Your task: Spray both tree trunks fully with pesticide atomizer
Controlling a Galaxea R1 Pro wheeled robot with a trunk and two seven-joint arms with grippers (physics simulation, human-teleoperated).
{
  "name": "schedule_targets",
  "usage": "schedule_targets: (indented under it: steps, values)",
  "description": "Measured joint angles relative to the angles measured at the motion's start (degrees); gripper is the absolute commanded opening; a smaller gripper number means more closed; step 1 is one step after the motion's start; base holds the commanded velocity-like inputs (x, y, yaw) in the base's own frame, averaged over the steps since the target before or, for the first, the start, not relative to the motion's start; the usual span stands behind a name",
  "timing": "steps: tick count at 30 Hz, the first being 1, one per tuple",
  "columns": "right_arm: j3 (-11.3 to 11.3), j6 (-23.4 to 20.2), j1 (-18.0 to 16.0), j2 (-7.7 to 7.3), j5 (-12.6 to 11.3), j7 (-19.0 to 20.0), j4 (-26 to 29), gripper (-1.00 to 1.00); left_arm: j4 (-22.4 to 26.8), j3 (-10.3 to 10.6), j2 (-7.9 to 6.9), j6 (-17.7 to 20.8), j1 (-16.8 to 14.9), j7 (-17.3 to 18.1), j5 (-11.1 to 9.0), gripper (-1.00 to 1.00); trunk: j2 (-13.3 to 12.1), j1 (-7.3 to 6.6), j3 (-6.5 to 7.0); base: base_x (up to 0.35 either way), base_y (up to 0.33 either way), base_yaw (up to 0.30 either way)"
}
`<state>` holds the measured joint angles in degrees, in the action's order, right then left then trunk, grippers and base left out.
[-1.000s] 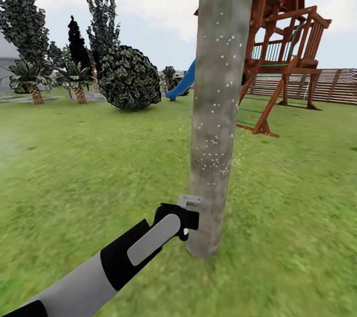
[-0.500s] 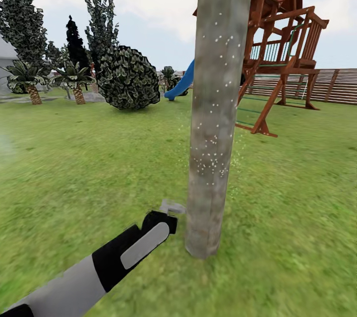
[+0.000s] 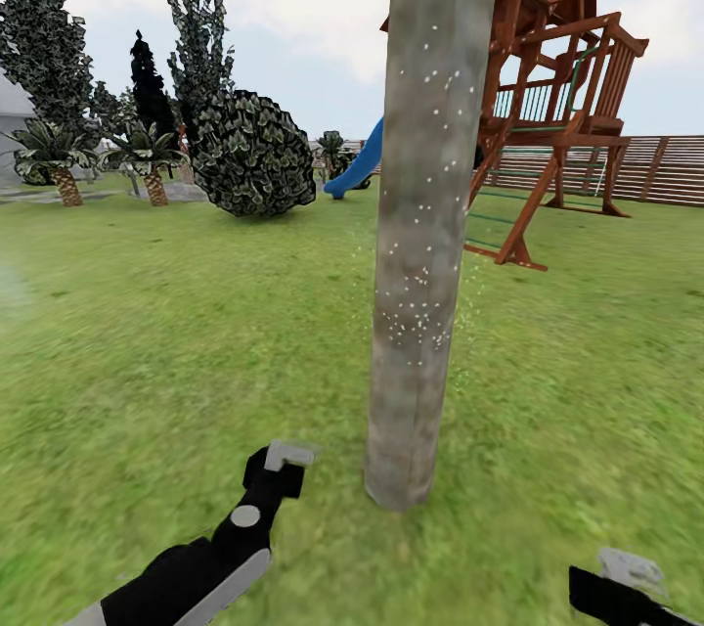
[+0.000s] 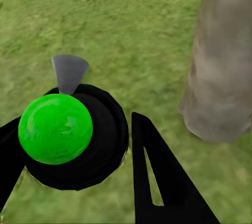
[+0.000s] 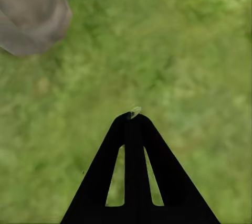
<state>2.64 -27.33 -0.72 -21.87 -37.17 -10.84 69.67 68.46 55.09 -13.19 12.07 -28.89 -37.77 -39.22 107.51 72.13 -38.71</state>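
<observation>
Standing close in front of the head camera, the tree trunk (image 3: 430, 215) is rising from the grass (image 3: 156, 333) with white pesticide specks (image 3: 416, 323) dotting its bark. The left gripper (image 3: 284, 458) is hanging low just beside the trunk's base, apart from it, and the right gripper (image 3: 626, 572) is peeking in low on the other side. A wooden playhouse (image 3: 562, 108) with a blue slide (image 3: 357, 166), a slatted fence (image 3: 636, 166), a round bush (image 3: 252, 155) and palms (image 3: 59, 161) are sitting well behind. Looking through the left wrist camera, the left gripper (image 4: 86, 145) is clamping the pesticide atomizer (image 4: 73, 132), seen end-on with a green top and grey nozzle, near the trunk's foot (image 4: 223, 72). Looking through the right wrist camera, the right gripper (image 5: 134, 116) is holding nothing, its two fingers pressed together over grass, the trunk (image 5: 29, 11) showing off to one side.
</observation>
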Motion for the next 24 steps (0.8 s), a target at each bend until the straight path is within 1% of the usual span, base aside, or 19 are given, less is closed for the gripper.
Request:
schedule_targets:
  steps: [1, 2, 3, 4, 5, 6, 7, 9, 10, 11, 12, 13, 14, 15, 16, 18, 19, 21, 24]
  values:
    - [-0.5, -1.2, -0.9, -0.01, 0.0, 0.0, 0.3, -1.00, 0.0, 0.0, -1.25, -1.9, 0.5, 2.0, 0.9, -1.00, 0.0, 0.00, 0.00, 0.000, 0.000, 0.000]
    - [-0.8, -2.2, -1.7, -0.02, 0.0, 0.0, 0.8, -1.00, 0.0, 0.0, -2.71, -3.4, 0.8, 4.9, 1.4, -1.00, 0.0, 0.00, 0.00, 0.000, 0.000, 0.000]
    - [-1.0, -3.3, -2.4, -0.01, 0.0, 0.1, 1.5, -1.00, 0.0, -0.1, -4.60, -5.0, 1.0, 8.9, 1.8, -1.00, 0.0, 0.00, 0.00, 0.000, 0.000, 0.000]
    - [-1.1, -5.0, -3.0, 0.02, -0.1, 0.4, 2.8, -1.00, 0.0, -0.1, -7.09, -8.1, 1.3, 14.4, 1.9, -1.00, 0.0, 0.00, 0.00, 0.000, 0.000, 0.000]
    - [-1.2, -6.1, -3.2, 0.03, -0.1, 1.0, 4.0, -1.00, 0.0, -0.1, -8.52, -10.6, 2.0, 18.3, 1.9, -1.00, 0.0, 0.00, 0.00, 0.000, 0.000, 0.000]
    - [-1.2, -7.1, -3.4, 0.04, -0.1, 1.8, 5.2, -1.00, 0.0, -0.2, -9.49, -12.6, 2.9, 22.4, 2.1, -1.00, 0.0, 0.00, -0.01, 0.000, 0.000, 0.000]
    - [-1.2, -9.0, -3.9, 0.04, -0.2, 3.0, 7.3, -1.00, 0.0, -0.6, -10.39, -14.6, 4.8, 30.1, 2.3, -1.00, 0.0, 0.00, -0.01, 0.000, 0.000, 0.000]
    - [-1.3, -13.0, -5.0, 0.04, -0.5, 3.9, 11.0, -1.00, -0.5, -1.1, -11.75, -16.0, 6.4, 40.5, 2.4, -1.00, 0.0, 0.00, -0.01, 0.000, 0.000, 0.000]
    - [-1.3, -15.1, -5.4, 0.04, -0.6, 4.1, 13.3, -1.00, -1.0, -2.2, -12.41, -16.4, 6.9, 46.0, 2.3, -1.00, 0.0, 0.00, 0.00, 0.000, 0.000, 0.000]
    - [-1.3, -16.9, -5.8, 0.04, -0.7, 4.4, 15.4, -1.00, -1.8, -4.1, -12.86, -16.6, 7.1, 51.9, 2.2, -1.00, 0.0, 0.00, 0.00, 0.000, 0.000, 0.000]
    - [-1.3, -18.7, -6.2, 0.07, -0.9, 5.2, 17.3, -1.00, -3.0, -6.2, -13.11, -16.7, 7.3, 57.9, 2.2, -1.00, 0.0, 0.00, 0.00, 0.000, 0.000, 0.000]
    - [-1.3, -20.8, -6.7, 0.08, -1.0, 6.4, 18.8, -1.00, -4.6, -8.3, -13.18, -16.9, 7.5, 63.0, 2.4, -1.00, 0.0, 0.00, 0.00, 0.000, 0.000, 0.000]
    - [-1.3, -23.3, -7.8, 0.14, -1.3, 8.4, 20.0, -1.00, -6.6, -10.5, -13.19, -17.3, 7.6, 67.5, 2.7, -1.00, 0.0, 0.00, 0.00, 0.000, 0.000, 0.000]
    - [-1.3, -24.7, -8.8, 0.16, -1.4, 9.8, 20.5, -1.00, -7.5, -11.5, -13.15, -17.8, 7.6, 69.3, 3.1, -1.00, 0.0, 0.00, 0.00, 0.000, 0.000, 0.000]
    - [-1.3, -26.0, -9.9, 0.17, -1.6, 11.0, 20.9, -1.00, -8.1, -12.2, -13.08, -18.2, 7.6, 70.2, 3.5, -1.00, 0.0, 0.00, 0.00, 0.000, 0.000, 0.000]
    - [-1.3, -29.9, -13.2, 0.26, -1.8, 12.8, 21.3, -1.00, -8.6, -14.3, -12.92, -19.0, 7.6, 71.0, 3.9, -1.00, 0.0, 0.00, 0.00, 0.000, 0.000, 0.000]
    - [-1.3, -31.5, -15.1, 0.33, -1.9, 13.2, 21.5, -1.00, -8.4, -15.4, -12.89, -20.3, 7.6, 71.1, 4.0, -1.00, 0.0, 0.00, 0.00, 0.000, 0.000, 0.000]
    - [-1.2, -32.5, -18.4, 0.49, -1.9, 13.5, 21.9, -1.00, -8.1, -16.2, -12.85, -22.4, 7.6, 71.6, 4.2, -1.00, 0.0, 0.00, 0.00, 0.000, 0.000, 0.000]
    - [-1.1, -32.5, -20.6, 0.43, -1.9, 13.7, 22.2, -1.00, -7.6, -16.2, -12.85, -23.3, 7.6, 71.9, 4.4, -1.00, 0.0, 0.00, 0.00, 0.000, 0.000, 0.000]
